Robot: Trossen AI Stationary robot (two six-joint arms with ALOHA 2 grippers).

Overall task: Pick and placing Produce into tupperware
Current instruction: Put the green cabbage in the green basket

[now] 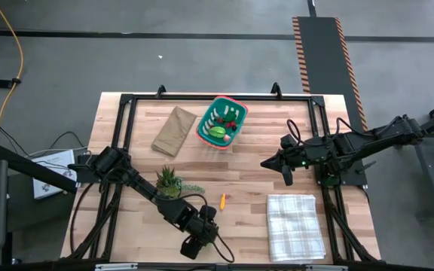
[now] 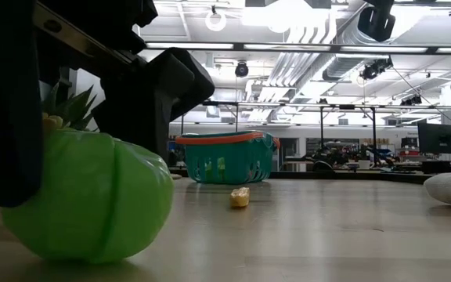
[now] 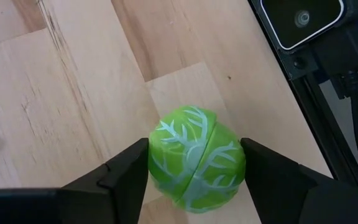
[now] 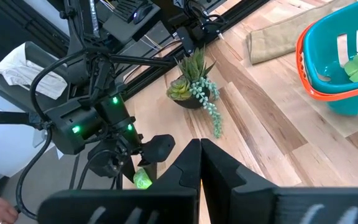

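Note:
My left gripper [image 3: 194, 167] is near the table's near edge [image 1: 192, 244], pointing down, with a finger on each side of a green toy cabbage with pale veins [image 3: 196, 158]. The cabbage rests on the tabletop [image 2: 92, 200]. A small yellow-orange piece [image 1: 222, 200] lies alone on the wood [image 2: 240, 197]. The teal basket with an orange-red rim [image 1: 221, 122] stands at the far middle of the table and holds green and red pieces [image 1: 218, 131]. My right gripper [image 4: 199, 152] is shut, holds nothing, and hovers right of centre [image 1: 274, 162]. My left gripper pinches the green cabbage between its two fingers, one finger [image 3: 129, 171] on one rounded side [image 3: 157, 155] and the other on the opposite side [image 3: 236, 158]. The fingers come from above, pointing down. The cabbage's underside [image 2: 92, 254] sits on the table.
A spiky potted plant [image 1: 169, 181] stands just beyond the left forearm. A flat brown paper bag [image 1: 173, 129] lies left of the basket. A checked cloth [image 1: 296, 224] lies at the near right. A black frame [image 1: 119, 113] runs around the table's edges.

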